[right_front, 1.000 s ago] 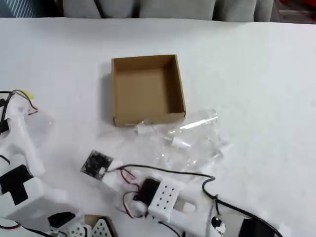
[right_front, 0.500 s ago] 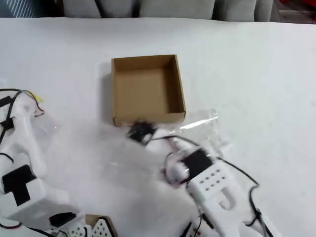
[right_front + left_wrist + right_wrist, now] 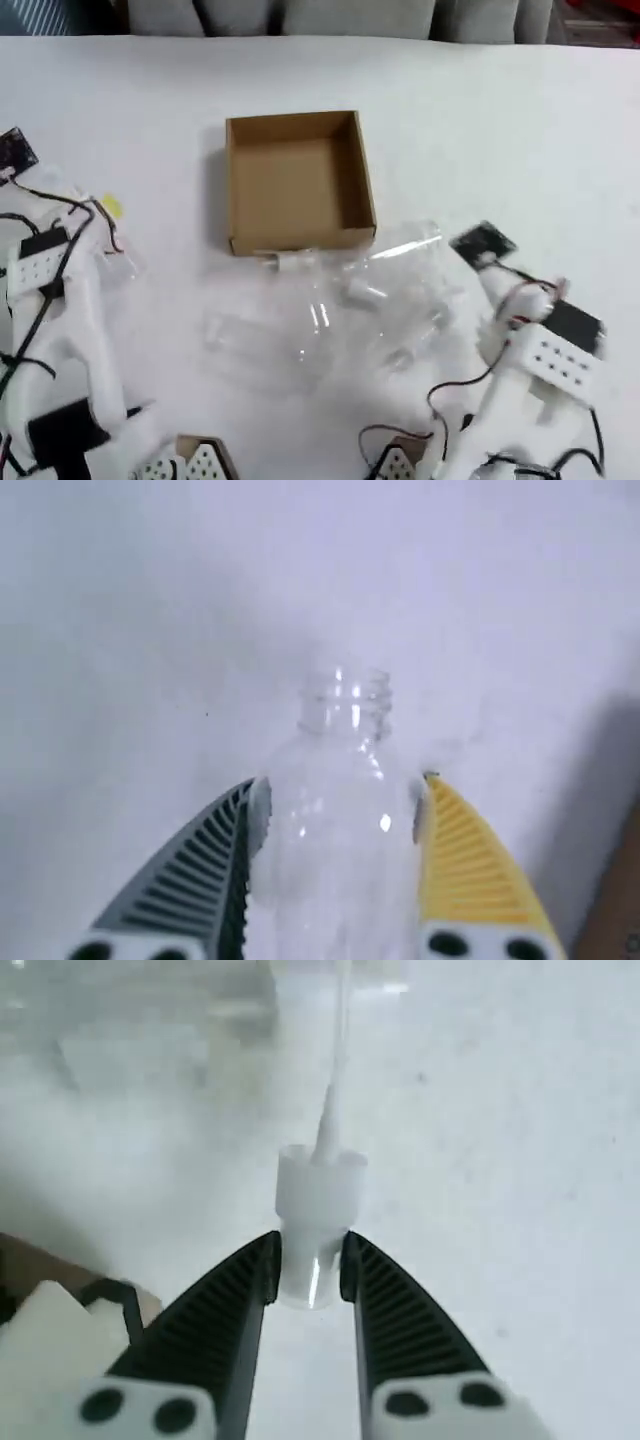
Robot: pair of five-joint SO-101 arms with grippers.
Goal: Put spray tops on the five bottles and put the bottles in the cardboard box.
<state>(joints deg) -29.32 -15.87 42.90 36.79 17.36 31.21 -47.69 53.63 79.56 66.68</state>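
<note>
Between the left jaws, one grey and one yellow, a clear bottle pinched at both sides, threaded neck pointing away from the wrist, white surface behind it. Between the black right jaws, a white spray top pinched by its body, thin dip tube pointing away. Open-topped cardboard box near the middle of the surface, between the two arms and farther back. More clear bottles lying jumbled just in front of the box, the nearest right against its front wall.
</note>
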